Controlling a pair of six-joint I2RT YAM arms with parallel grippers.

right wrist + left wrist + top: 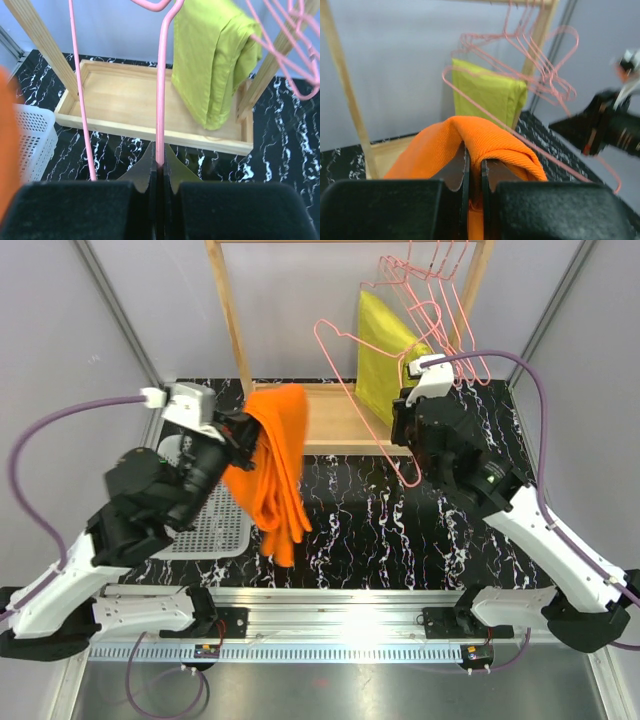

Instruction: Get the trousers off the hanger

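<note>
The orange trousers [278,460] hang folded from my left gripper [244,436], above the table beside the basket. In the left wrist view the jaws [472,162] are shut on a fold of the orange cloth [485,135]. The pink hanger [350,370] is held tilted in the air by my right gripper [402,440]. In the right wrist view the gripper [160,159] is shut on one hanger wire [161,90]; a second wire [80,95] runs to the left. The trousers hang left of the hanger; an orange blur [7,150] shows at the left edge of the right wrist view.
A wooden rack with a tray base [335,425] stands at the back. A yellow-green garment [385,350] and several spare pink hangers [440,285] hang on its rail. A white basket [215,525] lies on the black marbled table under my left arm.
</note>
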